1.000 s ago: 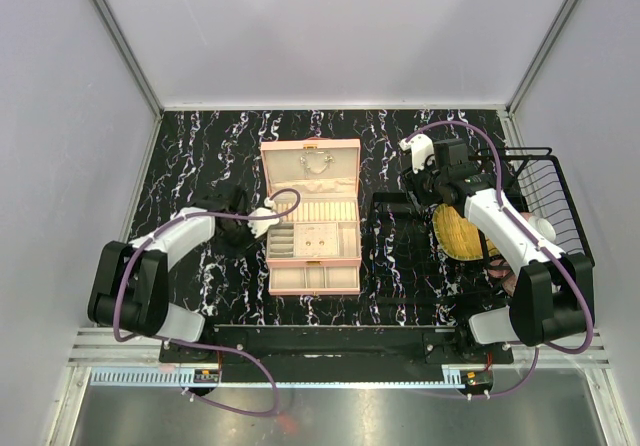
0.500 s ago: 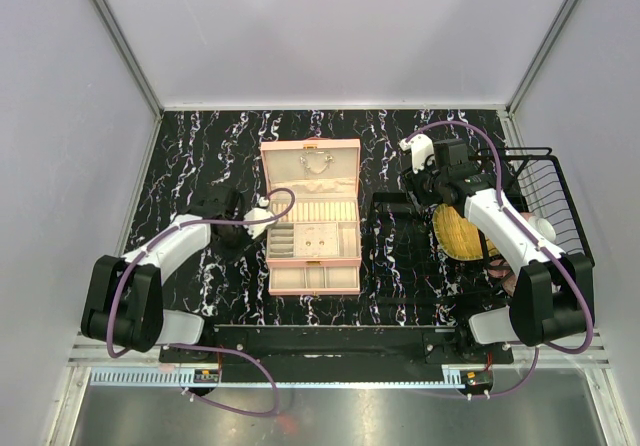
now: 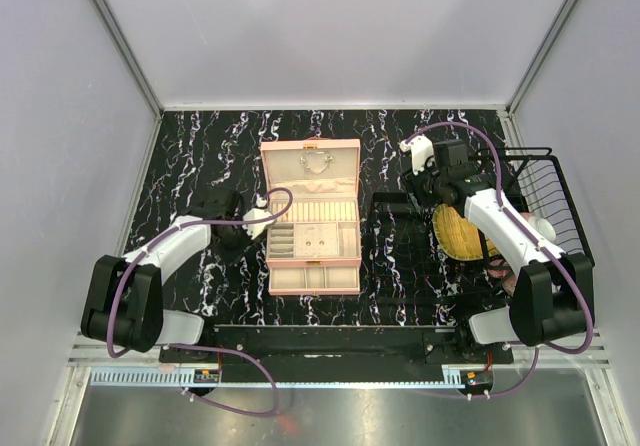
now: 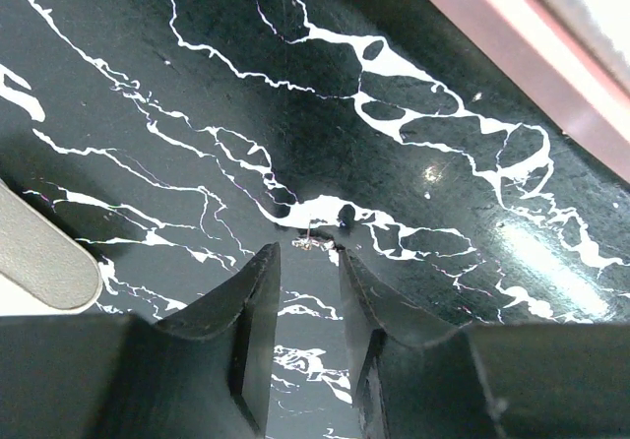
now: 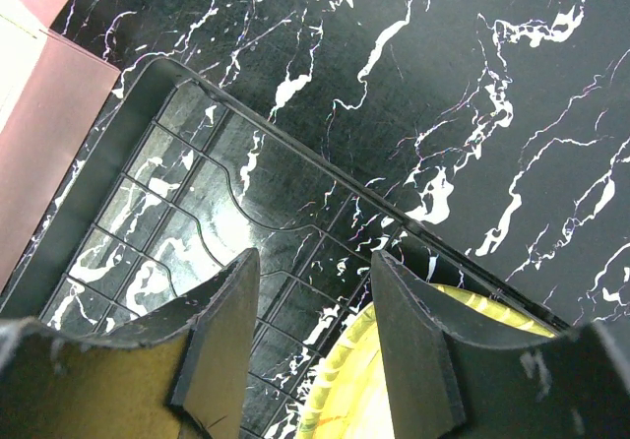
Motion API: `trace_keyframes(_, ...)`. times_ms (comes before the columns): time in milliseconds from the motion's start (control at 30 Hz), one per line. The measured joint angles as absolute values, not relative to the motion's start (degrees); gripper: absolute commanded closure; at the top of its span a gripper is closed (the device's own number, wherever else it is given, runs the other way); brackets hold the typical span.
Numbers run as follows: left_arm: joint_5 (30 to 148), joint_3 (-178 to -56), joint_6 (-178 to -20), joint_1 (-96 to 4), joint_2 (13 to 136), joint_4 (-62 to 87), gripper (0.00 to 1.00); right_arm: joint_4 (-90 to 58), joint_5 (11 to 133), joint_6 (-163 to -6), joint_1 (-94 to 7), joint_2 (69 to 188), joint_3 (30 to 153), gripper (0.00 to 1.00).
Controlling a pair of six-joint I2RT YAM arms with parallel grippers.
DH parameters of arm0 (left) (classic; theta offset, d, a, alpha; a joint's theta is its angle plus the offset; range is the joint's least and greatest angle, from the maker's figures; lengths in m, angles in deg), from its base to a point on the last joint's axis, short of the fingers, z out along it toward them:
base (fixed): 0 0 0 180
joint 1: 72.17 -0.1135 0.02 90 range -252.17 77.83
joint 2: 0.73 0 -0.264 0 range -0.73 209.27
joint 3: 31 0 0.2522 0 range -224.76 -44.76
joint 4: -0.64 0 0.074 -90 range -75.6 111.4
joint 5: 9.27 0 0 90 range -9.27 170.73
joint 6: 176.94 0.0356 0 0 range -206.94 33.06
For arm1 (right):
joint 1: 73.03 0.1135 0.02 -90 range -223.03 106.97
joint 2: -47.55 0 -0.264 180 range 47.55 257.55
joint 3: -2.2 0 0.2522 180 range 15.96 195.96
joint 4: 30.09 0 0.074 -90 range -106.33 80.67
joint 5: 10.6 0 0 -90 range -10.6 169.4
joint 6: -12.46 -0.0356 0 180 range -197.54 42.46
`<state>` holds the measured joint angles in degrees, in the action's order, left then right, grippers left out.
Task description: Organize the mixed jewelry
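A tiny metallic stud (image 4: 313,242) lies on the black marble table, just beyond the tips of my left gripper (image 4: 307,254). The jaws stand a narrow gap apart and hold nothing. In the top view my left gripper (image 3: 232,232) is low over the table, just left of the open pink jewelry case (image 3: 311,286). Small pieces (image 3: 318,232) sit in the case's tray, and a thin chain (image 3: 315,163) hangs in its lid. My right gripper (image 5: 315,262) is open and empty over a black wire rack (image 5: 197,203); in the top view it (image 3: 425,188) is to the right of the case.
The pink case edge (image 4: 512,55) runs along the top right of the left wrist view. A yellow plate (image 3: 462,231) lies on the wire rack (image 3: 400,236). A black wire basket (image 3: 555,196) stands at the far right, and grey walls enclose the table.
My left arm has shifted a little back toward the base, taking its gripper slightly away from the case's left side. The right arm has not moved.
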<state>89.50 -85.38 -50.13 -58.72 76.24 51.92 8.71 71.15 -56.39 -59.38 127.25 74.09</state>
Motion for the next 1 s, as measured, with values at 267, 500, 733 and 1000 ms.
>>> trace_keyframes(267, 89.5, -85.38, -51.07, -58.72, 77.2, 51.61, 0.66, 8.84, 71.15, -56.39, -59.38, 127.25, 74.11, 0.45)
trace_keyframes(500, 89.5, -85.38, -52.22, -58.72, 79.12, 50.61, 0.66, 8.84, 71.15, -56.39, -59.38, 127.25, 74.11, 0.45)
trace_keyframes(733, 89.48, -85.38, -52.84, -58.72, 79.23, 50.5, 0.66, 8.84, 71.12, -56.39, -59.38, 127.25, 74.11, 0.45)
trace_keyframes(1000, 89.04, -85.21, -53.21, -58.54, 79.25, 49.82, 0.73, 8.86, 71.15, -56.39, -59.38, 127.25, 74.11, 0.45)
